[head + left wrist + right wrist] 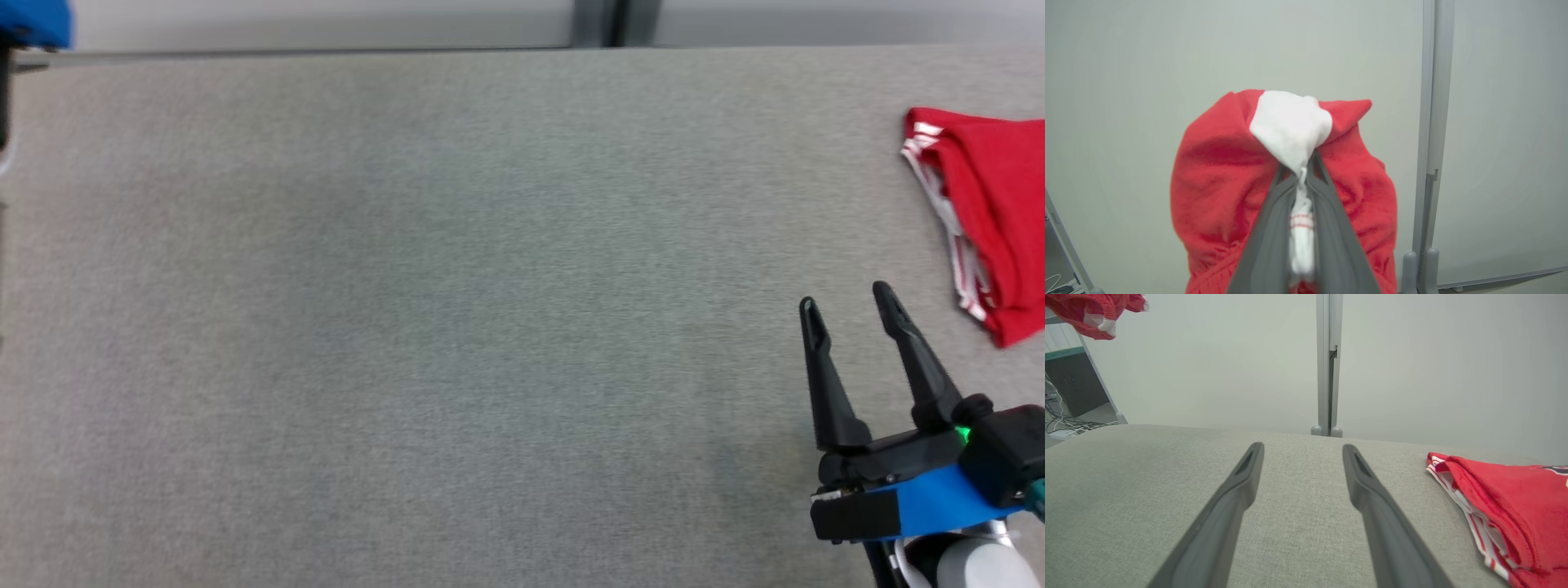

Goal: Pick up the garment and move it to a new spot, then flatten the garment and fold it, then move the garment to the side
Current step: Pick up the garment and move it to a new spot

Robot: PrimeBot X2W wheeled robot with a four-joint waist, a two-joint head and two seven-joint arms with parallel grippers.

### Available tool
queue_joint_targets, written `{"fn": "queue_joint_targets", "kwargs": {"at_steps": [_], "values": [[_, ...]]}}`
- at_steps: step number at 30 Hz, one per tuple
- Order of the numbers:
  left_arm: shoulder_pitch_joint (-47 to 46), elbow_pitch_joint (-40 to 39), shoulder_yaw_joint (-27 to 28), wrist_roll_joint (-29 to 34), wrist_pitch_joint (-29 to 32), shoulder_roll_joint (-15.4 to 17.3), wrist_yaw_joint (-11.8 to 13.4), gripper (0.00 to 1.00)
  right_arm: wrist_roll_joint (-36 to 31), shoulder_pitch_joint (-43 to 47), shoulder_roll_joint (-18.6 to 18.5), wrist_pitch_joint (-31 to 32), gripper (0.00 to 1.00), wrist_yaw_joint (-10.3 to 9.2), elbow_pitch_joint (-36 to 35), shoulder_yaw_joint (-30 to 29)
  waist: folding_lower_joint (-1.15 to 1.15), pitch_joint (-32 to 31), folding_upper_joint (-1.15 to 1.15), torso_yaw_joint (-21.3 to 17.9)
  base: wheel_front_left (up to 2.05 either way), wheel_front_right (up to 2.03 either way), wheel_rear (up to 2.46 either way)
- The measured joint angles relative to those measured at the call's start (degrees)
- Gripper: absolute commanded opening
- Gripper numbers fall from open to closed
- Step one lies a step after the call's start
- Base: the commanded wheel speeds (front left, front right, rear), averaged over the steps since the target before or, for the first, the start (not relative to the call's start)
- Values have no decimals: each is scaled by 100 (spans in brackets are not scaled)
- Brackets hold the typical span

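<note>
A red knit garment [1216,179] with a white part [1290,122] hangs bunched in the air in front of a pale wall, and my left gripper [1300,165] is shut on its white fabric. The same garment [1090,310] shows high at the upper left of the right wrist view, off the table. My right gripper [849,298] hovers low over the grey table [449,286] near its front right, open with nothing between its fingers [1249,465].
A folded red garment with white stripes [992,212] lies at the table's right edge, just right of my right gripper; it is also in the right wrist view [1506,498]. A grey partition post [1329,363] stands behind the table. Something blue [33,20] sits at the head view's top left corner.
</note>
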Motion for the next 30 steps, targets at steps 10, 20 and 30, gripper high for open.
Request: {"fn": "queue_joint_targets", "kwargs": {"at_steps": [10,20,30], "values": [[379,-1415,-804,-10,382,-595,2,0,148,37,134,-327,100,0,533,186,0,-428,0,-760,0,0,0],[1784,-1440,-1386,-203,509,-901,14,0,274,7,166,-538,100,0,893,308,0,-538,0,-1065,0,0,0],[3439,-1023,-1855,-314,123,-1126,164,0,307,-24,170,-603,100,0,1059,302,0,-636,0,-1075,0,0,0]]}}
